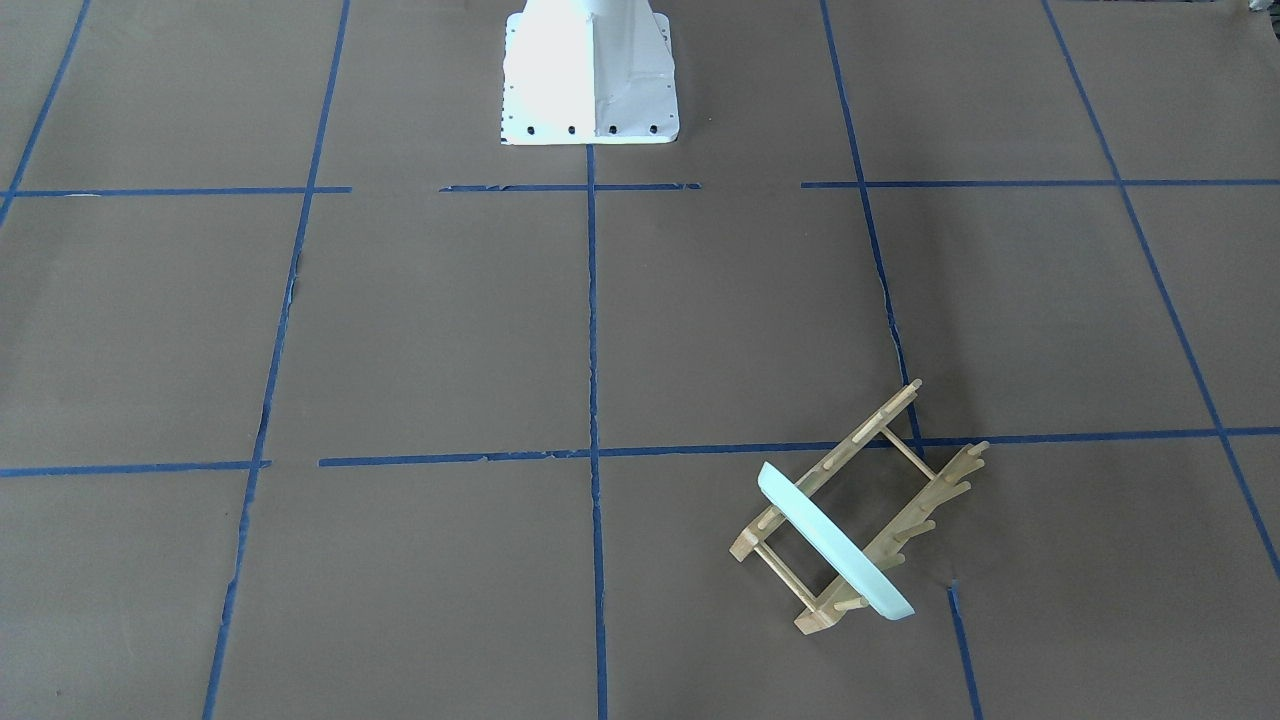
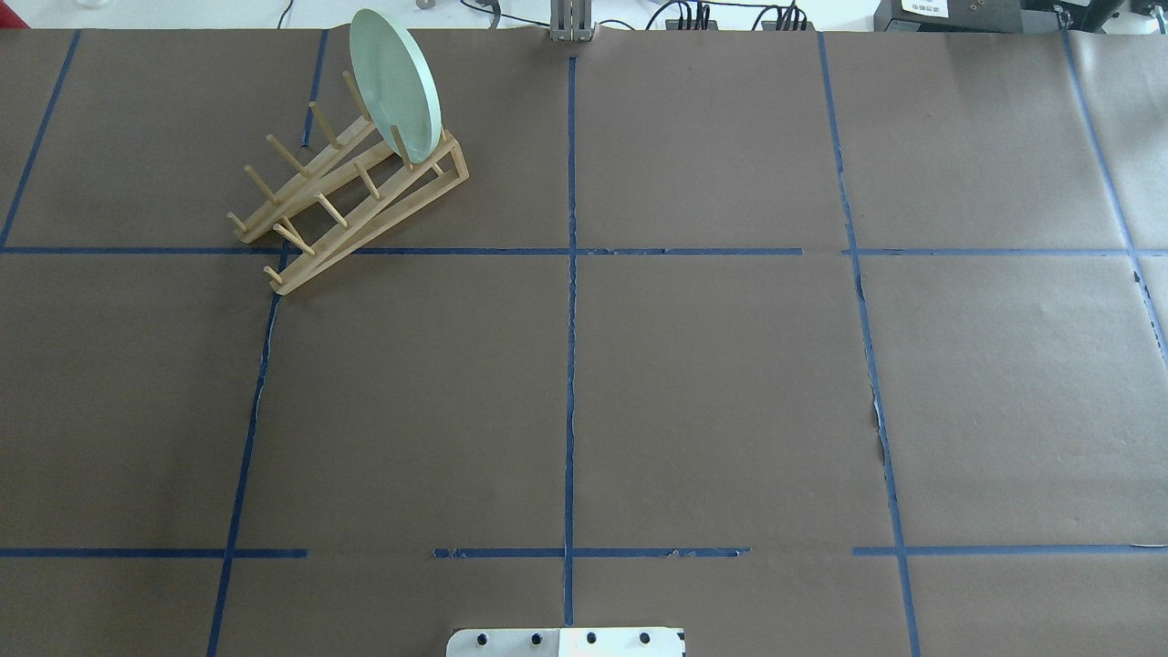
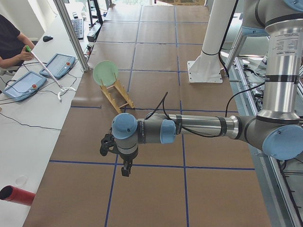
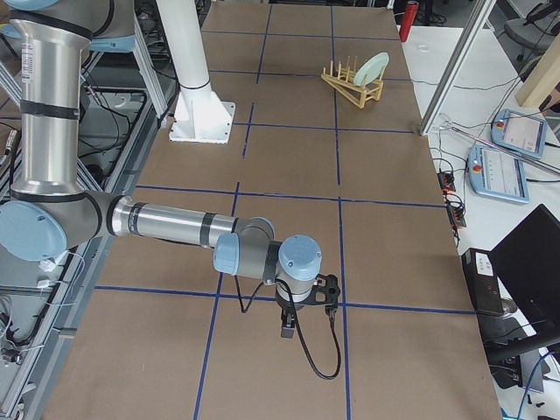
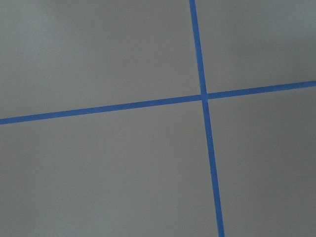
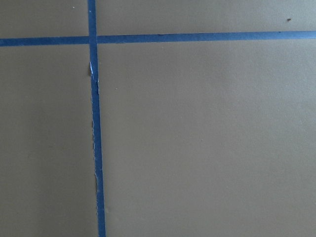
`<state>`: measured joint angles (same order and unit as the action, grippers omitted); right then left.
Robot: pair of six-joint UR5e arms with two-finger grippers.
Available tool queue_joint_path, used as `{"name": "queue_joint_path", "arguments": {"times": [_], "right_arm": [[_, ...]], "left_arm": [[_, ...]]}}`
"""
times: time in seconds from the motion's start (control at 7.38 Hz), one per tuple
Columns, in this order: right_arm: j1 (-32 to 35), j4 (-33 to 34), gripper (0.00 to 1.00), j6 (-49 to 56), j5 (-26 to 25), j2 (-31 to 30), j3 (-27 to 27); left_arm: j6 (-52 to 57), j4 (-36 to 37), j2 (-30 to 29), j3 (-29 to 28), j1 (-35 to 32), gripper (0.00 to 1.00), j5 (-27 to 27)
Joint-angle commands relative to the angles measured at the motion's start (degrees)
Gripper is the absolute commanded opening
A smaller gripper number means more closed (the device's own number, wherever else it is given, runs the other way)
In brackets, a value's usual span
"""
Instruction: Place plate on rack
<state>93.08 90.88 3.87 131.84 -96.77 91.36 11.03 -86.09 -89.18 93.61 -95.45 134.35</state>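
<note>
Front-facing view: the plate (image 1: 835, 545) stands on edge between pegs at one end of the rack (image 1: 870, 427), showing only its rim.

Overhead view: here the plate's (image 2: 395, 87) face shows. It appears to lean slightly. The rack (image 2: 365, 226) sits far left on the table (image 2: 712, 383).

Left side view: only here does the left gripper (image 3: 125, 171) show, pointing down, well apart from the rack (image 3: 118, 97). I cannot tell its opening.

Right side view: the right gripper (image 4: 287, 331) is likewise far from the plate (image 4: 374, 66), its opening unreadable.

Wrist views: blue tape (image 5: 204, 95) crossings only.
</note>
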Motion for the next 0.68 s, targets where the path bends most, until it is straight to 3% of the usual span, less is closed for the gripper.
{"name": "queue_joint_path", "arguments": {"times": [0.0, 0.54], "right_arm": [[0.00, 0.00, 1.00, 0.00, 0.00, 0.00, 0.04], [0.00, 0.00, 1.00, 0.00, 0.00, 0.00, 0.04]], "left_arm": [[-0.13, 1.45, 0.06, 0.34, 0.00, 1.00, 1.53], [0.22, 1.54, 0.33, 1.31, -0.09, 1.00, 1.09]]}}
